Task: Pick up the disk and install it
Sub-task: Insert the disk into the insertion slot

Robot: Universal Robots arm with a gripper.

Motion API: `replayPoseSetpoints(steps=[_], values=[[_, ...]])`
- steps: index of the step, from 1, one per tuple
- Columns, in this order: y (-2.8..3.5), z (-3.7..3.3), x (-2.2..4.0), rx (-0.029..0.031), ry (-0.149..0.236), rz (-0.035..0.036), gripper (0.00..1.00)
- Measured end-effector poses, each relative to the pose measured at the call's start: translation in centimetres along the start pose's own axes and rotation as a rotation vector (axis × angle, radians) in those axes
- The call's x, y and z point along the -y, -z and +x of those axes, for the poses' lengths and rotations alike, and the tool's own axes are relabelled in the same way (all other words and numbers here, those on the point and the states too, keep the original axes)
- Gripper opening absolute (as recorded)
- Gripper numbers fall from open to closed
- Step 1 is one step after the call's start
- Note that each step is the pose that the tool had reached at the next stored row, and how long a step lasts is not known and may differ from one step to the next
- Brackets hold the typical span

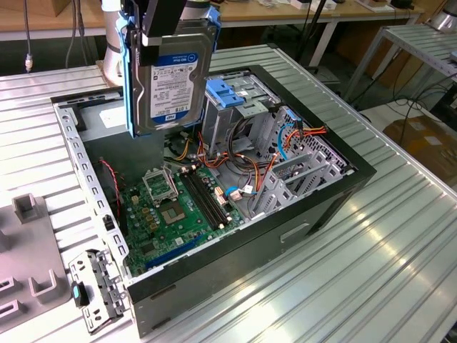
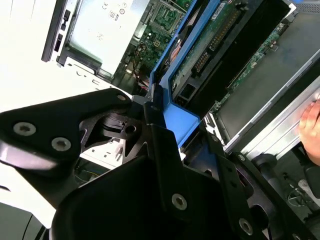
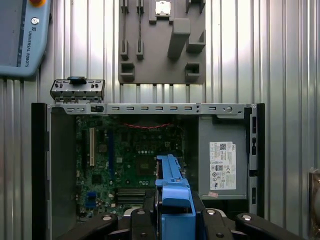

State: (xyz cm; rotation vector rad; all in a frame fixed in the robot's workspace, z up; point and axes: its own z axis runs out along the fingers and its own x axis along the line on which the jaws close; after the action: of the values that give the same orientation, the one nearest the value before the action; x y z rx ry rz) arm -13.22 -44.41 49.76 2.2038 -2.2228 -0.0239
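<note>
Looming closest in both wrist views, the black gripper is clamping the disk by its blue side rails, jaws closed on it. The exterior view is showing the disk hanging upright directly beneath the gripper, label facing the camera, above the far part of the open computer case toward the exterior view's left. The second wrist view is showing the disk's circuit-board underside and a person's hand. The first wrist view is showing the motherboard, grey power supply, teach pendant and grey fixture plate. One disk, one gripper, one case and one hand are showing.
</note>
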Motion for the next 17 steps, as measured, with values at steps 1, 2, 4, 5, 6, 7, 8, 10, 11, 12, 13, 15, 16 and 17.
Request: replayPoseSetpoints(steps=[1, 2, 4, 5, 6, 7, 8, 10, 11, 12, 13, 15, 16, 17], values=[[0.00, 0.10, 0.00, 0.0000, 0.000, 0.0000, 0.37], [0.00, 0.18, 0.00, 0.0000, 0.000, 0.0000, 0.37], [0.00, 0.27, 0.00, 0.0000, 0.000, 0.0000, 0.37], [-0.01, 0.34, 0.00, 0.0001, 0.000, 0.0000, 0.37], [-0.01, 0.42, 0.00, 0.0000, 0.000, 0.0000, 0.37], [-0.01, 0.47, 0.01, 0.0001, 0.000, 0.0001, 0.37], [-0.01, 0.51, 0.00, 0.0001, 0.000, 0.0000, 0.37], [-0.01, 0.67, 0.01, 0.0001, 0.000, 0.0000, 0.37], [-0.01, 0.72, 0.01, 0.0000, 0.000, 0.0000, 0.37], [-0.01, 0.78, 0.01, 0.0001, 0.000, 0.0001, 0.37], [-0.01, 0.87, 0.01, 0.0001, 0.000, 0.0001, 0.37], [-0.01, 1.10, 0.01, 0.0001, 0.000, 0.0001, 0.37], [-0.01, 1.16, 0.01, 0.0000, 0.000, 0.0000, 0.37], [0.00, 1.21, 0.01, 0.0000, 0.000, 0.0000, 0.37]])
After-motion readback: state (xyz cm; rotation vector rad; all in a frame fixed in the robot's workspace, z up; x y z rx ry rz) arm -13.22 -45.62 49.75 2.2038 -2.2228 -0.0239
